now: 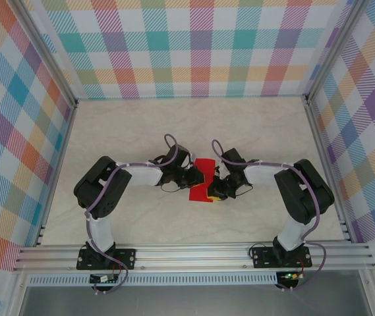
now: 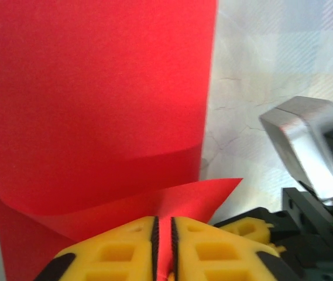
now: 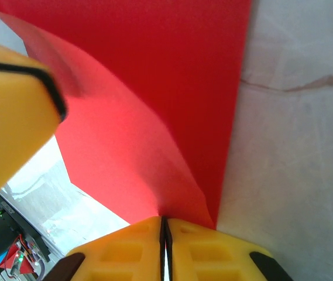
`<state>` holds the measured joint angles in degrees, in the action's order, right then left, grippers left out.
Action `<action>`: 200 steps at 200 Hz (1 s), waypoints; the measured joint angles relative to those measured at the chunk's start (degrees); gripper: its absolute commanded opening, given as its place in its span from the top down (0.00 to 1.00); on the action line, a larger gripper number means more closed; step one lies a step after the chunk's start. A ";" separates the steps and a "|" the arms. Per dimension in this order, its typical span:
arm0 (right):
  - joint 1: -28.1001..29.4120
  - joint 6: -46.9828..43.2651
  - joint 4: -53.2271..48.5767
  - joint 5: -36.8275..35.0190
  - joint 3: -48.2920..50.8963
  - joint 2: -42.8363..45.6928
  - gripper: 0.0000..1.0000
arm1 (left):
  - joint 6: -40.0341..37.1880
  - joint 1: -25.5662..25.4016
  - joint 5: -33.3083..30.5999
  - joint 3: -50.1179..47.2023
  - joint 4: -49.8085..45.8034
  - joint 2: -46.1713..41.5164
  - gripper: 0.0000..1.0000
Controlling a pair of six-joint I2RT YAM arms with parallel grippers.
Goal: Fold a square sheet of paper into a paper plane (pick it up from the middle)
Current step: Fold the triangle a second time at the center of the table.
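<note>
Left gripper [image 2: 163, 243]: the two yellow fingers are pressed together with a thin red edge between them. It has hold of the sheet of paper [image 1: 204, 168] at a lifted flap near one side.
Sheet of paper, place: it is at the middle of the table [image 1: 141, 131], between the two grippers. The larger part lies flat. The near part is raised and curved in a soft bend, not a sharp crease.
Sheet of paper, handling: I judge it very light and thin, and it bends with almost no effort. It can tear or take a wrong wrinkle if the two sides pull apart. The surface looks matte, so it should not slip much between the fingers.
Where to hold: close to an edge or a corner, with only the finger tips, so the rest is free to fold over.
Right gripper [image 3: 164, 243]: the fingers are closed to a thin line and the red sheet runs down into that line. It seems to pinch the paper where the raised part meets the flat part.
Risk: a pinch on both sides may stretch the sheet, so the moves should be small and made together.
</note>
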<state>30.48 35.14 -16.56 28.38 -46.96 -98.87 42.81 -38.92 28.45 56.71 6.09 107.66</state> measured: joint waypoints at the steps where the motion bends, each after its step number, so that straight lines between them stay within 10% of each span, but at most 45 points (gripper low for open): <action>1: 0.00 0.00 0.00 0.00 0.00 0.00 0.90 | 0.02 -0.02 0.00 0.00 0.02 -0.11 0.89; 200: 0.00 -0.02 0.11 -0.02 0.00 -0.04 0.96 | -0.37 -2.69 -7.63 -1.55 1.57 0.90 0.94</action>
<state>30.48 35.11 -16.45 28.36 -46.96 -98.91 42.44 -41.60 20.82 55.16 7.66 108.55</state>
